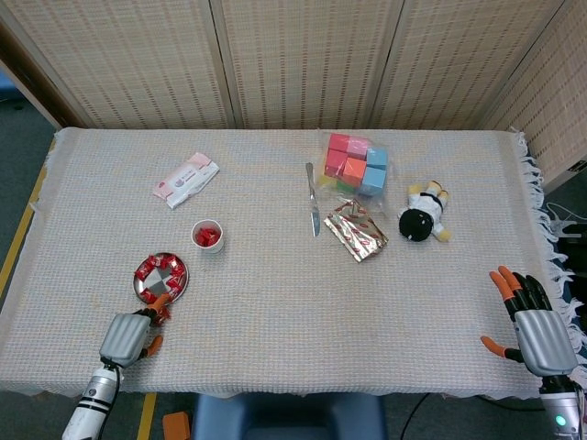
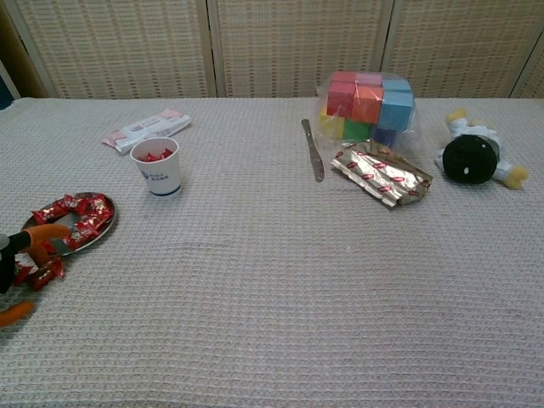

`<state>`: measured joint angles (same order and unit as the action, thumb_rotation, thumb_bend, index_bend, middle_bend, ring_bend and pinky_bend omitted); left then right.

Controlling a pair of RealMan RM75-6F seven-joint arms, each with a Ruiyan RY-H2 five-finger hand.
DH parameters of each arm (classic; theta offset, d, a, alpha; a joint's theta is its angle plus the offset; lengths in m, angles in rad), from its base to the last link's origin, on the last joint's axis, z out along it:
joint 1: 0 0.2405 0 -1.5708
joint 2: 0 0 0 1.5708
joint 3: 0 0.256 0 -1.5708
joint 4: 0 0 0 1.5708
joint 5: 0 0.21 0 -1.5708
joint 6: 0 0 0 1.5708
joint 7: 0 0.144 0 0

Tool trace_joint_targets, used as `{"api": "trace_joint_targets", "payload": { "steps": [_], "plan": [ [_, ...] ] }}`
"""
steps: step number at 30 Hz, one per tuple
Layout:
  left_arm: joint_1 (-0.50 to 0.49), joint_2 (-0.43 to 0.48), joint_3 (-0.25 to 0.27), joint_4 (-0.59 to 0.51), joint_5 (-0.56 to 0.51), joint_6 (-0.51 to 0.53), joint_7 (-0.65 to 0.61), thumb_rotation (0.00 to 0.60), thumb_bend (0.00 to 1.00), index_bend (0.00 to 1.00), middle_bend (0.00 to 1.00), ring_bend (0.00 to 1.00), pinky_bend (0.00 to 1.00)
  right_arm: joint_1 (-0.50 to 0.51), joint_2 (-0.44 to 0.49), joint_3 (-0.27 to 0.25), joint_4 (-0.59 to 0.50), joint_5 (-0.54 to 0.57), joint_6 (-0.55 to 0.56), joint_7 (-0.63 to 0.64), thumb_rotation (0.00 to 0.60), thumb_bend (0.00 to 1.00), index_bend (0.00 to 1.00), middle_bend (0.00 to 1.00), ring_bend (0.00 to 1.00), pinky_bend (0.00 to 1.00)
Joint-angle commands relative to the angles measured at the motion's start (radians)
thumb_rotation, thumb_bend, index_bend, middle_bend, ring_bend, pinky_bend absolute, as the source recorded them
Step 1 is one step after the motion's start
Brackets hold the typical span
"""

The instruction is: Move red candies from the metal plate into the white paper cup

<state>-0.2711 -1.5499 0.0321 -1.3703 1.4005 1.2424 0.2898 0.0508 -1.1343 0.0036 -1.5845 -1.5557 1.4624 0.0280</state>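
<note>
The metal plate [image 1: 149, 287] [image 2: 108, 224] lies at the front left of the table with several red candies [image 1: 165, 269] [image 2: 85, 208] on it. A few red candies [image 2: 40, 272] lie on the cloth just off its near rim. The white paper cup [image 1: 207, 240] [image 2: 159, 174] stands beyond the plate, with red candies inside. My left hand [image 1: 128, 337] [image 2: 12, 259] is at the plate's near edge, one orange-tipped finger curving over the rim and the thumb apart, with the loose candies between them. My right hand [image 1: 534, 323] hovers at the front right, fingers spread, holding nothing.
A pink-and-white packet [image 1: 185, 180] lies behind the cup. A knife [image 1: 313, 200], a foil wrapper [image 1: 356, 230], a bag of coloured blocks [image 1: 356, 165] and a black plush toy [image 1: 421, 220] sit at the back right. The table's front edge is just nearer me than my left hand.
</note>
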Motion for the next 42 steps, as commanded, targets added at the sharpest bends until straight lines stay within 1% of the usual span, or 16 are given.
{"api": "trace_joint_targets", "payload": {
  "steps": [1, 7, 15, 21, 25, 31, 38, 42],
  "plan": [
    [-0.002, -0.001, -0.005, 0.005, -0.004, -0.005, 0.003, 0.600, 0.36, 0.13, 0.33, 0.51, 1.00, 0.000, 0.000, 0.000, 0.000, 0.000, -0.001, 0.000, 0.600, 0.05, 0.00, 0.00, 0.00, 0.00],
    [-0.004, -0.012, -0.023, 0.048, -0.017, -0.007, -0.001, 0.600, 0.36, 0.22, 0.36, 0.51, 1.00, -0.001, 0.002, -0.001, -0.002, 0.001, 0.000, -0.001, 0.600, 0.05, 0.00, 0.00, 0.00, 0.00],
    [-0.005, -0.034, -0.038, 0.093, -0.022, -0.008, -0.018, 0.600, 0.37, 0.38, 0.44, 0.54, 1.00, 0.000, 0.001, -0.003, -0.006, -0.002, -0.002, -0.007, 0.600, 0.05, 0.00, 0.00, 0.00, 0.00],
    [-0.005, -0.047, -0.042, 0.109, -0.018, -0.005, -0.023, 0.600, 0.37, 0.44, 0.48, 0.55, 1.00, 0.001, 0.001, -0.004, -0.006, 0.000, -0.006, -0.006, 0.600, 0.05, 0.00, 0.00, 0.00, 0.00],
    [-0.004, -0.050, -0.041, 0.111, -0.006, 0.005, -0.027, 0.600, 0.37, 0.46, 0.49, 0.56, 1.00, 0.001, 0.002, -0.002, -0.005, 0.003, -0.007, -0.005, 0.600, 0.05, 0.00, 0.00, 0.00, 0.00],
    [-0.004, -0.047, -0.044, 0.106, 0.003, 0.014, -0.033, 0.600, 0.37, 0.46, 0.49, 0.56, 1.00, 0.001, 0.002, -0.002, -0.006, 0.004, -0.007, -0.006, 0.600, 0.05, 0.00, 0.00, 0.00, 0.00],
    [0.006, -0.041, -0.038, 0.101, 0.016, 0.030, -0.037, 0.600, 0.37, 0.41, 0.48, 0.56, 1.00, 0.001, 0.002, -0.002, -0.007, 0.005, -0.007, -0.006, 0.600, 0.05, 0.00, 0.00, 0.00, 0.00],
    [0.011, -0.042, -0.039, 0.106, 0.024, 0.045, -0.049, 0.600, 0.37, 0.42, 0.50, 0.57, 1.00, 0.001, 0.002, -0.002, -0.007, 0.003, -0.007, -0.007, 0.600, 0.05, 0.00, 0.00, 0.00, 0.00]
  ]
}}
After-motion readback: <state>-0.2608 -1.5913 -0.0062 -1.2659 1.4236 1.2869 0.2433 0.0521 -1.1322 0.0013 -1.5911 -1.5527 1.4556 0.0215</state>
